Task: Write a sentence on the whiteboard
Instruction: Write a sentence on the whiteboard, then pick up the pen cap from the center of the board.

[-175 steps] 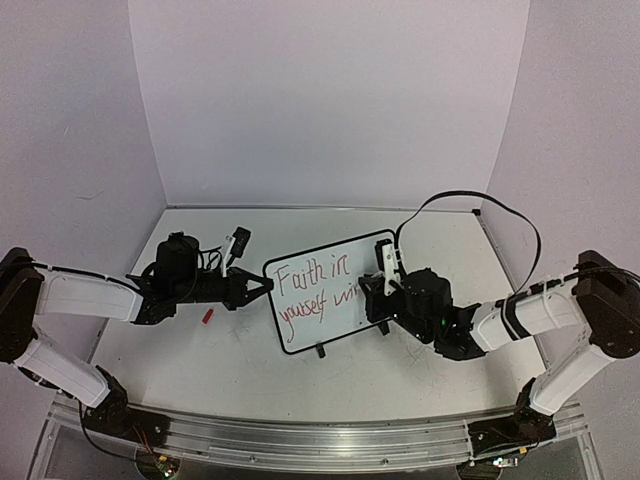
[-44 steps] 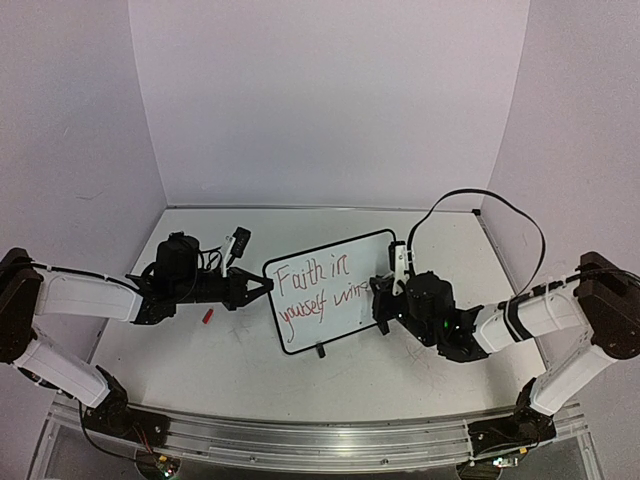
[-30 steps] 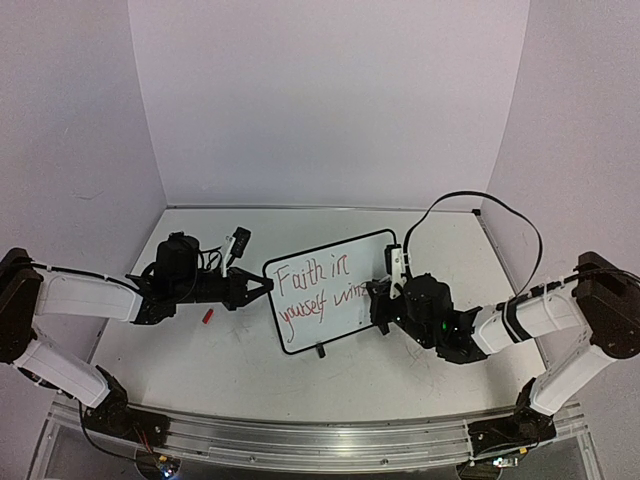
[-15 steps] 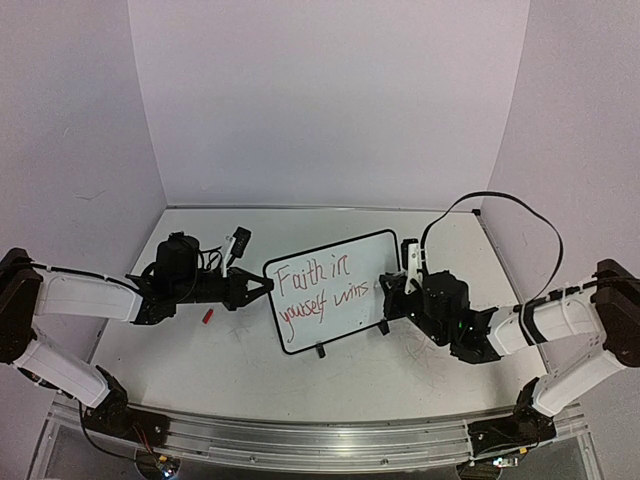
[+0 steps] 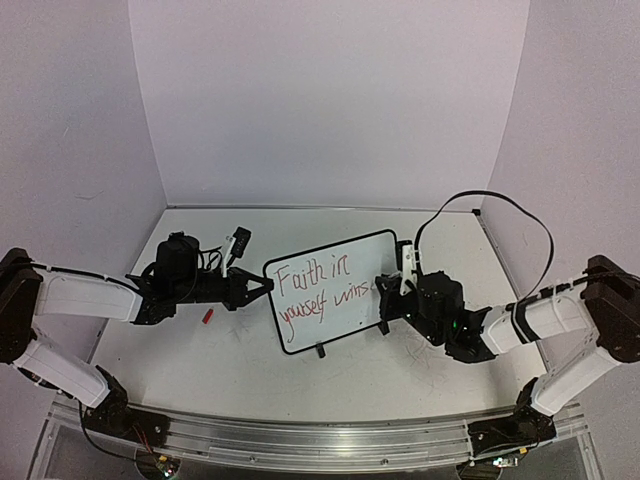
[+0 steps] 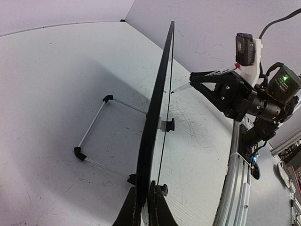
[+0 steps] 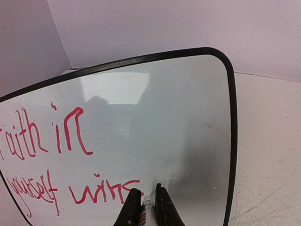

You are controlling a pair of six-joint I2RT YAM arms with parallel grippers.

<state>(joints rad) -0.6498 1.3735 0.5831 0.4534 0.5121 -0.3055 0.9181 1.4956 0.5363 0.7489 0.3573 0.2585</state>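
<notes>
Scratched tabletop (image 5: 240, 350): writing on whiteboard (image 5: 330, 290), second line.
Bracing frame (image 6: 157, 108) with clamped left claw (image 6: 145, 209); gripping red marker (image 7: 148, 203) in right claw (image 7: 144, 207). Next: put a full stop after "wins".

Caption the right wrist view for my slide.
Right hand shut on a red marker, its tip at the whiteboard just after the handwritten red word "wins".

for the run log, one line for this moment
left gripper: shut on whiteboard edge | right gripper: shut on marker | written: Faith in yourself wins
</notes>
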